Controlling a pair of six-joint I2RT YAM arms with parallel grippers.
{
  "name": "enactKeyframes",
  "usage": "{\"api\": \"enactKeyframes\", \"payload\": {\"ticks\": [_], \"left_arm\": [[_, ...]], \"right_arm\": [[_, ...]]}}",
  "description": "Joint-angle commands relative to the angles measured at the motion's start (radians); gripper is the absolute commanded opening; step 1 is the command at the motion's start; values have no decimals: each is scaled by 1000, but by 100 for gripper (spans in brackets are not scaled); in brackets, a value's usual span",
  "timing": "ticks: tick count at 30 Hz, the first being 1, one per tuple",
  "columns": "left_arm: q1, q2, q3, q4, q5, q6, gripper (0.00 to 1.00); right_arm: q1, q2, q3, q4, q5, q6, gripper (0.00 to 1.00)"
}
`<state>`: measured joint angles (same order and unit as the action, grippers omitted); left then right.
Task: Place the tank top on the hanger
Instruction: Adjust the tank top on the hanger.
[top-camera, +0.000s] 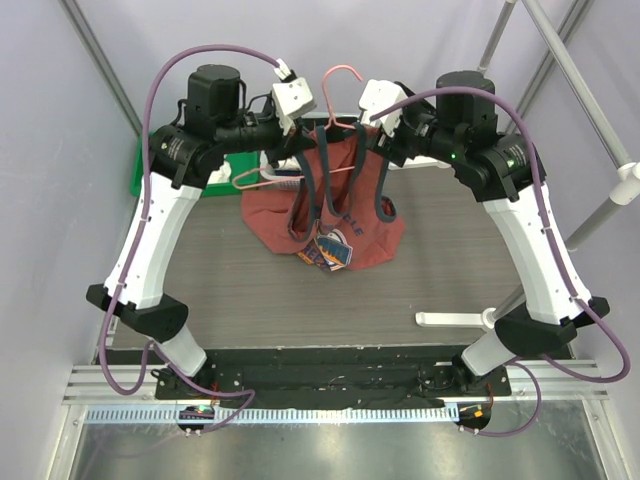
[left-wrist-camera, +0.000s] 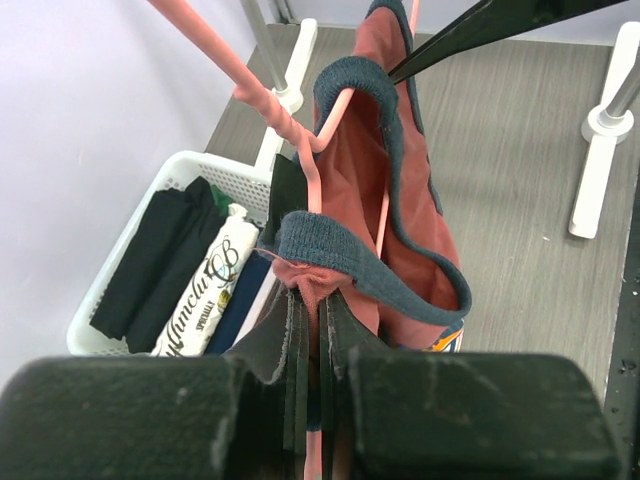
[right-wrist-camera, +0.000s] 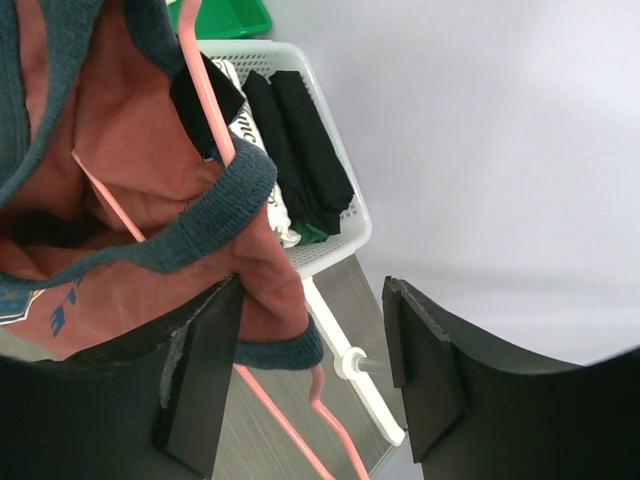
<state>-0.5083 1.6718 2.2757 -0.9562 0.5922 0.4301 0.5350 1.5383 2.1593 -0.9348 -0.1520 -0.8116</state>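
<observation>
Rust-red tank top (top-camera: 345, 215) hangs bunched between the two arms at the far middle of the tabletop (top-camera: 200, 290), with its lower end slumped on the surface and the graphic showing at the bottom. The pink hanger (top-camera: 338, 72) runs up through it, hook above the cloth. From overhead I cannot read either grip; the wrist views settle it. Left fingers (left-wrist-camera: 275, 345) are pressed together on a gather of red fabric just under a navy strap, with hanger wire running into the same pinch. Right fingers (right-wrist-camera: 200, 380) stand wide apart and hold nothing; one lies against the shirt's side. The wrist cameras also show a white basket (left-wrist-camera: 120, 275) holding folded black clothes (left-wrist-camera: 160, 255) and a white printed cloth (left-wrist-camera: 205, 295), with a green bin (right-wrist-camera: 225, 15) beyond. Grey wood-grain tabletop, pale lilac walls (top-camera: 60, 200), a white stand foot (top-camera: 455, 318) at right.
</observation>
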Motion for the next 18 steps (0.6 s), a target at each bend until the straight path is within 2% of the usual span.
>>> {"api": "enactKeyframes", "payload": {"ticks": [1, 3, 6, 7, 9, 18], "left_arm": [[5, -60, 44, 24, 57, 12, 0], [5, -60, 47, 19, 61, 13, 0], [5, -57, 45, 14, 66, 15, 0], [5, -57, 45, 13, 64, 16, 0], [5, -55, 42, 11, 64, 19, 0], [5, -79, -10, -6, -25, 70, 1]], "right_arm": [[0, 9, -7, -7, -32, -20, 63], [-1, 16, -7, -15, -46, -23, 58], [-1, 22, -4, -24, -69, -26, 36], [-3, 23, 0, -27, -75, -26, 19], [-3, 23, 10, -29, -81, -23, 1], [-3, 0, 31, 16, -38, -6, 1]]}}
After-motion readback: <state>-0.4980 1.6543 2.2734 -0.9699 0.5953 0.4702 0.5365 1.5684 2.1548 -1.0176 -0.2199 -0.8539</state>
